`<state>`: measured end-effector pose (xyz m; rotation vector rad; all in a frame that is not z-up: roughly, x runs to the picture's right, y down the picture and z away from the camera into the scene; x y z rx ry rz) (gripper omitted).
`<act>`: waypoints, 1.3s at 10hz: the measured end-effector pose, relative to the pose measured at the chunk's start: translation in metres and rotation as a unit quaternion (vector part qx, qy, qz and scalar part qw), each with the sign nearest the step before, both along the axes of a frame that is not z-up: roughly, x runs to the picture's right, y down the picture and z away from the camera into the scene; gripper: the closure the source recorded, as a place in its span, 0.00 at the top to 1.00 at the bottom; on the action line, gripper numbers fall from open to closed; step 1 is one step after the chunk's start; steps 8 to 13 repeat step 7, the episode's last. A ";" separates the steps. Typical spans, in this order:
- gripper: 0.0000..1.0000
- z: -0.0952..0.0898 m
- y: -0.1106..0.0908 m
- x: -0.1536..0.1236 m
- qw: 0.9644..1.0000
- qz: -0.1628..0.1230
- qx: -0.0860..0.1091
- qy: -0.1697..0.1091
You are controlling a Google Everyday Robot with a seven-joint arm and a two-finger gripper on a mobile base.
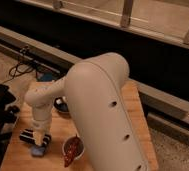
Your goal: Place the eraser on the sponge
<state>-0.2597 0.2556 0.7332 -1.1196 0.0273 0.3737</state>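
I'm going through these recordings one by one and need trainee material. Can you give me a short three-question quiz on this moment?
1. True or false: the claw is down close beside the blue sponge.
2. What lies in the bowl next to the sponge? A) a red item B) a banana C) nothing
3. Fill in: everything stands on a ____ table.
Key: 1 true; 2 A; 3 wooden.
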 end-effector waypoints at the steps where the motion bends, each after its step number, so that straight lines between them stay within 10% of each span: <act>1: 0.65 0.001 0.002 0.002 1.000 0.000 -0.004 0.002; 7: 0.67 -0.006 -0.009 0.003 0.998 0.006 0.012 0.059; 13: 0.67 -0.006 -0.009 0.003 0.998 0.006 0.012 0.059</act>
